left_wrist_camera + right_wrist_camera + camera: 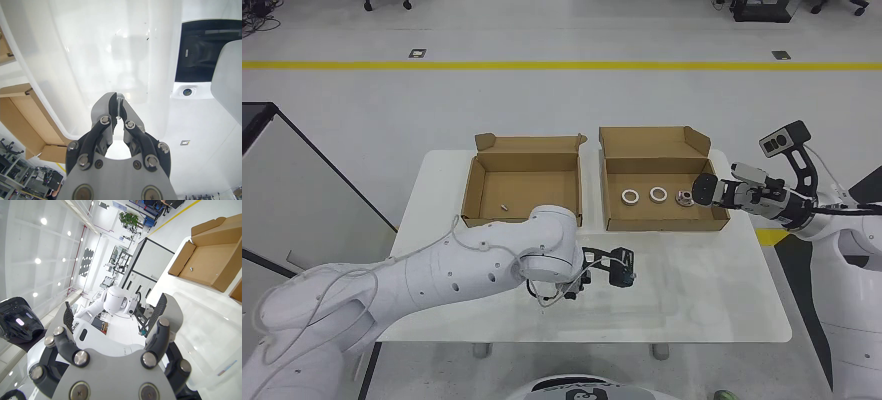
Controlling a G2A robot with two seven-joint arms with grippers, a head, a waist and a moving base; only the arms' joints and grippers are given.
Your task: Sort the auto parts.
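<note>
My left gripper (117, 106) is shut on a threaded metal bolt (118, 108), held lengthwise between the pads. In the top view this gripper (623, 268) hovers over the table's front middle, above a clear plastic bin (90, 56). The left cardboard box (524, 187) holds one small bolt (503, 207), which the right wrist view shows too (191, 268). The right cardboard box (657, 185) holds two white rings (630, 196) and a metal bearing (682, 196). My right gripper (704, 188) stands open and empty at that box's right side, with both fingers (161, 310) spread wide.
The two boxes sit side by side at the back of the white table (442, 290), flaps up. The clear bin (200, 332) lies in front of the right box. A dark-framed cabinet (282, 190) stands left of the table.
</note>
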